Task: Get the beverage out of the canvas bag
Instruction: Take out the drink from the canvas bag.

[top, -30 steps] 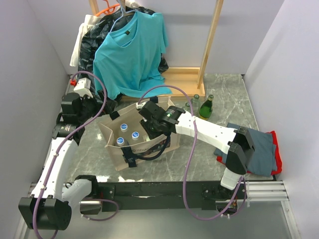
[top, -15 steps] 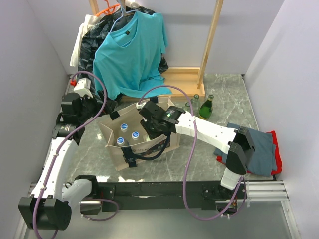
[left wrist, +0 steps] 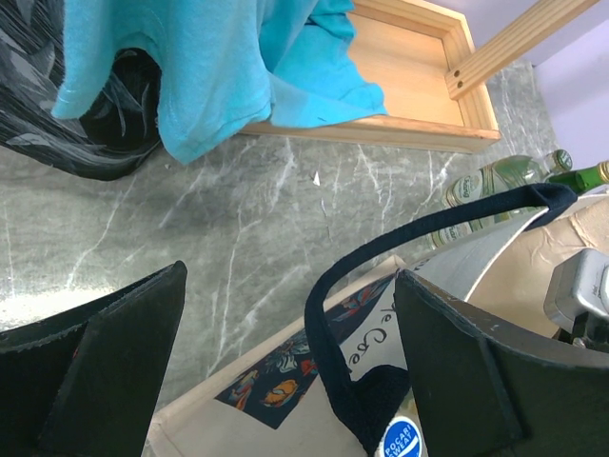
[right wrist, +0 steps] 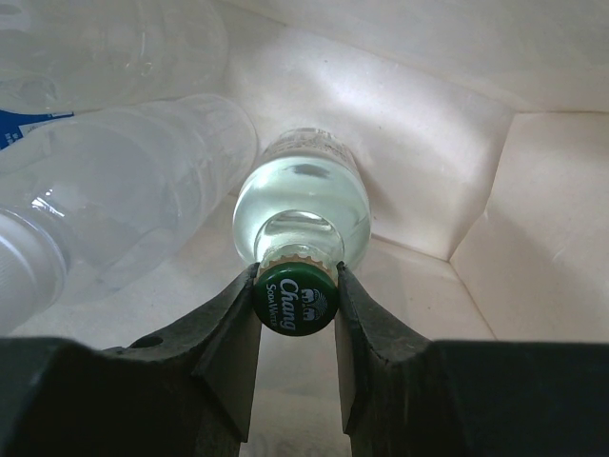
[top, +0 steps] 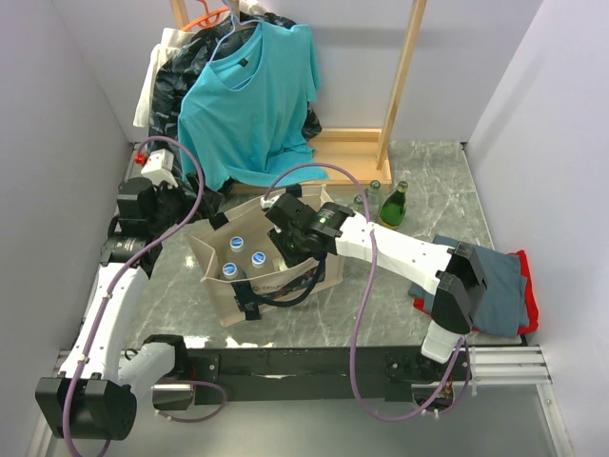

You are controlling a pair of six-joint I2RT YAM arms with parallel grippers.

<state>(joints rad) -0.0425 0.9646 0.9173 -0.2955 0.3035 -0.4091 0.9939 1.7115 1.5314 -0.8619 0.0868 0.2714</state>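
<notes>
While the right tool [right wrist: 296,305] pinches the green-capped bottle [right wrist: 303,195] by the neck, centre frame, it sits inside the canvas bag [top: 217,290]: gripped, not lifted out; left tool [left wrist: 285,371] gapes wide.

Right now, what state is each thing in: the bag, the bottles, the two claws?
Boxy beige canvas bag: upright, top open.
Clear glass bottle with green cap: capped, standing inside the bag.
Right gripper: shut on that cap.
Left gripper: open, gripping nothing.
Blue-capped clear plastic bottles: capped, in the bag.
</notes>
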